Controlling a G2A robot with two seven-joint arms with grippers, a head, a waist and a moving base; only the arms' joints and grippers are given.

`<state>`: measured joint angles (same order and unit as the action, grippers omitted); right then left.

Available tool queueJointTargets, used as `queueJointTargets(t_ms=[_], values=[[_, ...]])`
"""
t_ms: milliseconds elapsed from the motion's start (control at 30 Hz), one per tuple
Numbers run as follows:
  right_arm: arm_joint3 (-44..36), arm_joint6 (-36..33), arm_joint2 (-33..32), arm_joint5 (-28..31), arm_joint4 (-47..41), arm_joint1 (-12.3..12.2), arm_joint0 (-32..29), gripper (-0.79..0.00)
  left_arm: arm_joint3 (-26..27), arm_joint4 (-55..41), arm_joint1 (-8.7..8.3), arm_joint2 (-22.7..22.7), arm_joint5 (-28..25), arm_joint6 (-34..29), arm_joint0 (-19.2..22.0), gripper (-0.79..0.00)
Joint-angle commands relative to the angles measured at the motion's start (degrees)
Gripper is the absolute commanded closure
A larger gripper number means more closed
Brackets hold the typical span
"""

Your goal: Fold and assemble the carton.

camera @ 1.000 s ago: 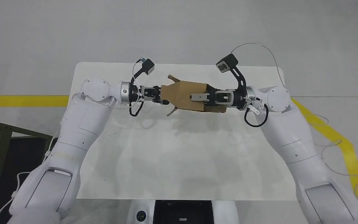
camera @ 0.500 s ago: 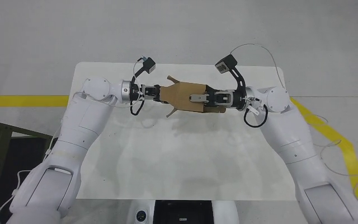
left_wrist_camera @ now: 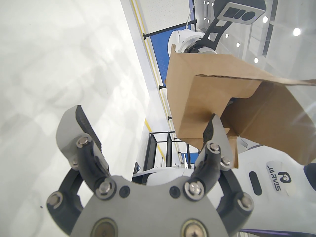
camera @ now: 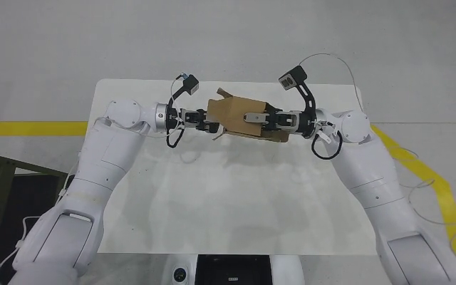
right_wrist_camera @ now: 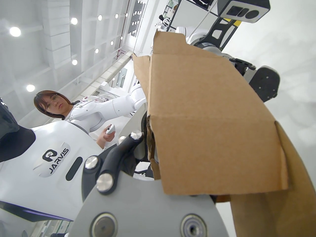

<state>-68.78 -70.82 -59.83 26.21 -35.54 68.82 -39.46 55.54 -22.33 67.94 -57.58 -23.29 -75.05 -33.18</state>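
- Carton [camera: 239, 116] is hanging partly folded over the far part of the white table [camera: 214, 206], between the 2 arms.
- Right gripper [camera: 251, 118] is clamping 1 carton wall, with a finger lying across the top panel.
- Left gripper [left_wrist_camera: 147, 114] is sitting with its claw spread apart, 1 fingertip [left_wrist_camera: 213, 127] touching the carton's corner.

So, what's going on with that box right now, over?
Left gripper open, one fingertip against the carton. Right gripper shut on it, held off the table. Nothing else in the way.
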Motion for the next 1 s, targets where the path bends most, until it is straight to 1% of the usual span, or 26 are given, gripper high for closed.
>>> queueJointTargets(t_ms=[0,233,333,967], values=[[0.21,0.67,-0.33,0.03,-0.04,-0.01,-0.05,0.0,-0.04,0.09,-0.08,-0.15,0.01,-0.05,-0.05,-0.785],[0.57,3.89,-1.66,-0.03,-0.86,0.03,-0.55,0.0,0.24,0.9,-0.52,-0.72,0.23,-0.17,-0.9,-0.785],[0.4,4.08,-1.81,-0.14,-0.68,0.04,-0.68,0.0,0.78,0.95,-0.64,-0.83,0.46,-0.17,-1.33,-0.785],[-1.17,1.46,-1.13,-1.29,-0.42,0.34,-1.54,0.0,2.79,0.67,-1.25,-1.73,1.0,-0.29,-2.1,-0.785]])
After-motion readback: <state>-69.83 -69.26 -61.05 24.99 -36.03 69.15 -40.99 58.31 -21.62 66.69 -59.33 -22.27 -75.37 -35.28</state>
